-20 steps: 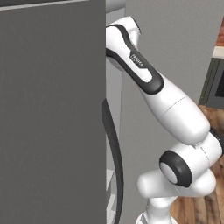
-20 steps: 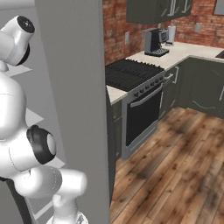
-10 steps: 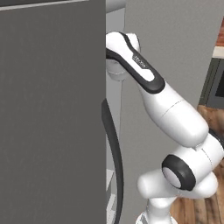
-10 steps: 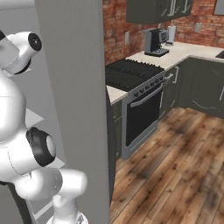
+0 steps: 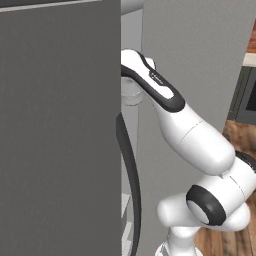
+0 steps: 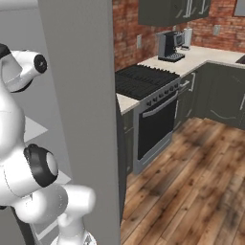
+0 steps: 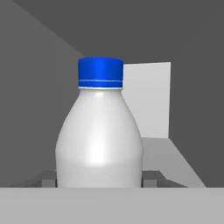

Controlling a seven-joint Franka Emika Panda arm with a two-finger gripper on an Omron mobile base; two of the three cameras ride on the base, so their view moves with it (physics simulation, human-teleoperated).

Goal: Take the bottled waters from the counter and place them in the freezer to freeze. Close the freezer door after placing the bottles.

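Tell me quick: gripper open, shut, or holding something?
Gripper: closed on a bottled water, blue cap up, held inside the freezer.

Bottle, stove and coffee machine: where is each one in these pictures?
Bottle [image 7: 99,144]: hand view, white body below the blue cap.
Stove [image 6: 143,80]: right base view, black cooktop.
Coffee machine [image 6: 169,46]: right base view, dark front.

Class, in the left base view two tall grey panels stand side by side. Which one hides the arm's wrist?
The left one, the closed door: the arm passes behind its edge; the right panel stands behind the arm.
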